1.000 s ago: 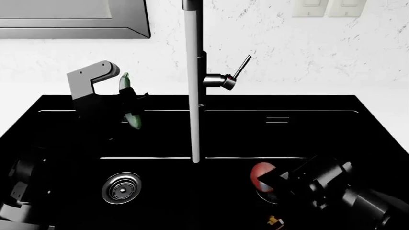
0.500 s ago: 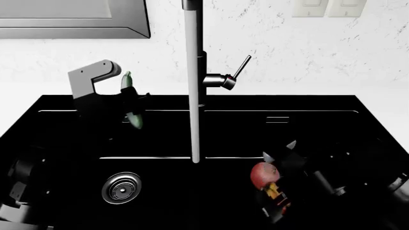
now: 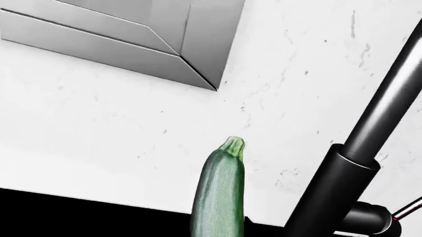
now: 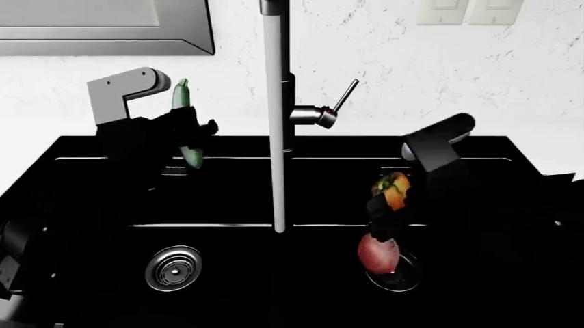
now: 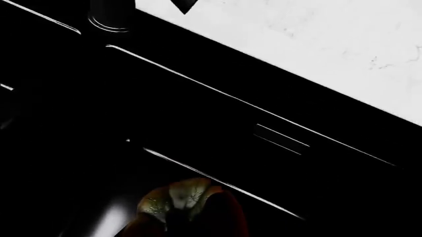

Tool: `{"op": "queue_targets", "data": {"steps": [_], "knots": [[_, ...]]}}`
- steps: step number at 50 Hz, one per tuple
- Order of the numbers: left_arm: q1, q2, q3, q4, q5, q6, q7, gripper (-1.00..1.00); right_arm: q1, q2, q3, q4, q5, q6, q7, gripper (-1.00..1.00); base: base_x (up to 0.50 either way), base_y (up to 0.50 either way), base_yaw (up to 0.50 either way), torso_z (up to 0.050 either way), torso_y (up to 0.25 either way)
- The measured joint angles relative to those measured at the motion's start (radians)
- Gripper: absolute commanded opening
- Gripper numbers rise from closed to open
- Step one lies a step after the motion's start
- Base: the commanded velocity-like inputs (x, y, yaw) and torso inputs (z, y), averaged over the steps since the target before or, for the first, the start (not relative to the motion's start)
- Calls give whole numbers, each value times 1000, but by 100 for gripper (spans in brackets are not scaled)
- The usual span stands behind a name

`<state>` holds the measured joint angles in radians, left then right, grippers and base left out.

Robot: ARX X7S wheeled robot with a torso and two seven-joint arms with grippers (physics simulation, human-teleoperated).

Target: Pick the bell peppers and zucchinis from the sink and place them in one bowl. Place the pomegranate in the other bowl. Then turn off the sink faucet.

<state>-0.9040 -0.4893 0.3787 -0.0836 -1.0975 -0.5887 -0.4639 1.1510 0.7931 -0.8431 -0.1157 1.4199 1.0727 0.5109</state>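
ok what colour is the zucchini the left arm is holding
Mottled green, with a paler green stem tip; the zucchini shows best in the left wrist view.

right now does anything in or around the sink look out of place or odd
Nothing spilled or damaged. The faucet is running, its stream falling into the sink. The pomegranate sits right on the right drain, and each end effector holds a vegetable above the basins.

The upright sink faucet (image 4: 276,116) stands between both tools, dividing the sink (image 4: 273,273); either side lies open.
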Motion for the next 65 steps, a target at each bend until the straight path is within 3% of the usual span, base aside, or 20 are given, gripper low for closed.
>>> {"op": "queue_targets", "data": {"steps": [34, 56, 65], "knots": [[26, -53, -4, 185, 136, 125, -35, -100, -73, 28, 156, -127, -37, -258, 158, -100, -500, 0, 0, 0, 0], [47, -30, -4, 204, 213, 204, -68, -100, -133, 27, 188, -160, -92, -373, 139, -100, -497, 0, 0, 0, 0], [68, -10, -1, 201, 265, 263, -79, -100, -171, 2, 173, -152, -190, -454, 97, -100, -24, 0, 0, 0, 0]]}}
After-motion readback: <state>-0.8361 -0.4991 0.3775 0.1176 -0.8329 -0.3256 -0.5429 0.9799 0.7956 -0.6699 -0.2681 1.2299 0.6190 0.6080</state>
